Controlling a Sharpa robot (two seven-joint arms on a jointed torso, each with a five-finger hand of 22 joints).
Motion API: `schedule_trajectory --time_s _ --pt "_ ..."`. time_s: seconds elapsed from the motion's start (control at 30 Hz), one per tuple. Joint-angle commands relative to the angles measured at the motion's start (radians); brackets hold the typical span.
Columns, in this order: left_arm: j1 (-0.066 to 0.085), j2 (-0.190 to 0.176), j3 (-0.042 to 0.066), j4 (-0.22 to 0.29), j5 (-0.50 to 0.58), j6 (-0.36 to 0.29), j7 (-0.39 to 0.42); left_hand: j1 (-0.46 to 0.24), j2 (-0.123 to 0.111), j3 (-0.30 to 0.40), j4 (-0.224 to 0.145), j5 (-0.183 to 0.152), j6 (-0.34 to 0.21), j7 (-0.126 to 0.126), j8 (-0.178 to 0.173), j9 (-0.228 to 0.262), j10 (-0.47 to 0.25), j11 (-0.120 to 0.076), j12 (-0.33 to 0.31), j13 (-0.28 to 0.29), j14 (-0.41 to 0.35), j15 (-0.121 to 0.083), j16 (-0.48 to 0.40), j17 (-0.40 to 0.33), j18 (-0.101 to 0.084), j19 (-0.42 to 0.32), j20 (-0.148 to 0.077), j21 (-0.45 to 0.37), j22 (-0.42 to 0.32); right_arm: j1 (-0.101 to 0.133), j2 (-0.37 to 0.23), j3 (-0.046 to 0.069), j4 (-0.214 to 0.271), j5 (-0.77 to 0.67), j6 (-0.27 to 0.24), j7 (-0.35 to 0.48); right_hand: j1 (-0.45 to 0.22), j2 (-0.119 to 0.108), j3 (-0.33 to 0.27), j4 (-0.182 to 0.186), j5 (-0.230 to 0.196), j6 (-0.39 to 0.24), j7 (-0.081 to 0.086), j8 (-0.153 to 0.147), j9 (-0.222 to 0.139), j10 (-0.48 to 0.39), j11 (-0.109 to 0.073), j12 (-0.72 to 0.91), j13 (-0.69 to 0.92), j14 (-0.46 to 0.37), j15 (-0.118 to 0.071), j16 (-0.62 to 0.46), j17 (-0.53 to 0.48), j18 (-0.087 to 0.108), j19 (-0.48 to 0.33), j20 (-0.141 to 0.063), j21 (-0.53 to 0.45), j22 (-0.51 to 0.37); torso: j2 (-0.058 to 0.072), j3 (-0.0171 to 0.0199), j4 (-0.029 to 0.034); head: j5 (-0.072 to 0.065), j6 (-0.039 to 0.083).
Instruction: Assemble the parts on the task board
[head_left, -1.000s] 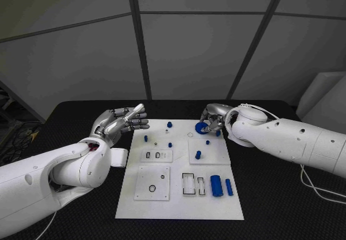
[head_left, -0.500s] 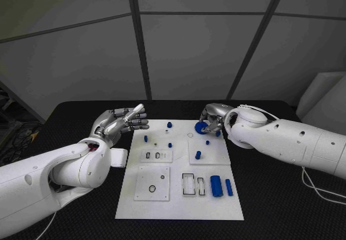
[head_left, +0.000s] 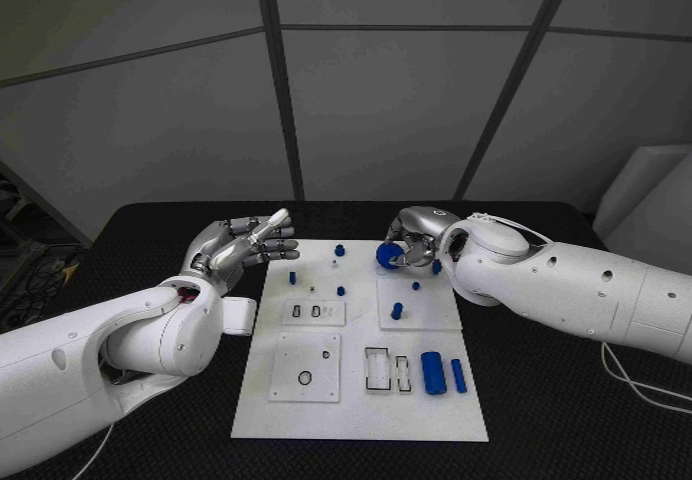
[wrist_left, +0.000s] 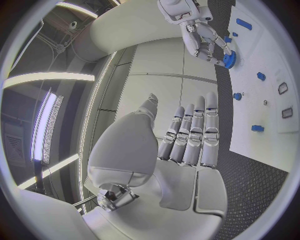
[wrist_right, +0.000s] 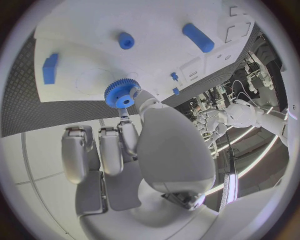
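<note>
Gear (head_left: 387, 255) pinched in right hand (head_left: 411, 240), above far edge of task board (head_left: 361, 420); left hand (head_left: 238, 245) empty beside board, fingers loosely spread. Left wrist view: gear (wrist_left: 229, 60) just off the plate. Right wrist view: gear (wrist_right: 121, 93) near faint round outline; keep bore level, carry it left, away from the outline.

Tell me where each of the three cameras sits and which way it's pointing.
Head view: on the robot's head, looking down at the white rectangular task board; both white arms show.
Left wrist view: behind the open left robot hand, facing the board's edge.
Right wrist view: behind the right robot hand, facing the board.
All three share the blue toothed plastic gear it holds.
</note>
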Motion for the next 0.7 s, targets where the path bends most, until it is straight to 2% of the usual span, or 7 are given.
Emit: schedule_trajectory --time_s 0.03,0.13,0.33,0.5,0.63,0.7 --pt "0.001 0.000 0.001 0.000 -0.008 0.011 0.002 -0.003 0.006 0.000 -0.005 0.004 0.003 0.007 -0.005 -0.001 0.000 0.003 -0.005 0.000 0.001 0.005 -0.006 0.001 -0.030 0.006 0.002 0.006 0.002 0.003 0.012 0.001 0.017 -0.035 -0.040 -0.021 -0.010 0.001 0.009 -0.001 0.008 0.010 0.000 -0.004 0.000 0.006 -0.002 0.001 0.002 0.069 -0.004 0.007 0.074 -0.019 0.068 -0.005 0.007 0.215 0.001 -0.0011 0.0033 0.003 0.002" --pt "0.001 -0.001 0.001 0.001 -0.008 0.011 0.002 -0.002 0.006 0.000 -0.006 0.004 0.003 0.007 -0.006 -0.001 0.000 0.003 -0.006 0.000 0.001 0.005 -0.007 0.001 -0.030 0.006 0.002 0.006 0.002 0.003 0.033 0.001 0.017 -0.039 -0.043 -0.021 -0.010 0.001 0.010 -0.001 0.009 0.010 0.000 -0.004 0.000 0.006 -0.002 0.001 0.002 0.069 -0.004 0.007 0.074 -0.019 0.069 -0.005 0.007 0.216 0.001 -0.0010 0.0014 0.007 0.001" --pt "0.001 -0.002 0.001 0.003 -0.008 0.010 0.003 -0.002 0.006 0.000 -0.006 0.004 0.003 0.007 -0.006 -0.001 0.000 0.003 -0.006 0.000 0.001 0.005 -0.007 0.001 -0.030 0.006 0.002 0.006 0.002 0.003 0.079 0.001 0.003 -0.046 -0.048 -0.019 -0.011 0.001 0.013 -0.001 0.010 0.011 0.000 -0.005 0.000 0.007 -0.003 0.002 0.004 0.069 -0.004 0.007 0.073 -0.020 0.071 -0.005 0.008 0.219 0.002 -0.0007 0.0024 0.015 0.001" --pt "0.001 -0.001 0.001 0.004 -0.008 0.009 0.003 -0.002 0.006 0.000 -0.006 0.004 0.003 0.007 -0.006 -0.001 0.000 0.003 -0.006 0.000 0.001 0.005 -0.007 0.001 -0.030 0.006 0.002 0.006 0.002 0.003 0.133 0.001 -0.032 -0.049 -0.052 -0.013 -0.011 0.002 0.016 -0.002 0.012 0.011 0.000 -0.006 -0.001 0.008 -0.003 0.004 0.005 0.069 -0.004 0.007 0.073 -0.020 0.073 -0.005 0.009 0.221 0.002 -0.0009 0.0019 0.019 -0.001" --pt "0.002 0.001 0.001 0.005 -0.008 0.010 0.003 -0.002 0.006 0.000 -0.006 0.004 0.003 0.007 -0.006 -0.001 0.000 0.003 -0.006 0.000 0.001 0.005 -0.007 0.001 -0.030 0.006 0.002 0.006 0.002 0.003 0.172 0.000 -0.066 -0.051 -0.049 -0.006 -0.012 0.003 0.019 -0.002 0.013 0.012 0.000 -0.006 -0.001 0.008 -0.003 0.005 0.007 0.069 -0.004 0.007 0.074 -0.020 0.074 -0.005 0.010 0.222 0.004 -0.0024 0.0046 0.019 -0.002" --pt "0.002 0.002 0.001 0.006 -0.008 0.010 0.003 -0.002 0.006 0.000 -0.006 0.004 0.003 0.007 -0.006 -0.001 0.000 0.003 -0.006 0.000 0.001 0.005 -0.007 0.001 -0.030 0.006 0.002 0.006 0.002 0.003 0.187 0.000 -0.079 -0.051 -0.047 -0.003 -0.012 0.003 0.019 -0.002 0.013 0.012 0.000 -0.006 -0.001 0.008 -0.003 0.005 0.007 0.069 -0.004 0.007 0.074 -0.020 0.074 -0.005 0.010 0.222 0.003 -0.0017 0.0033 0.020 -0.003"
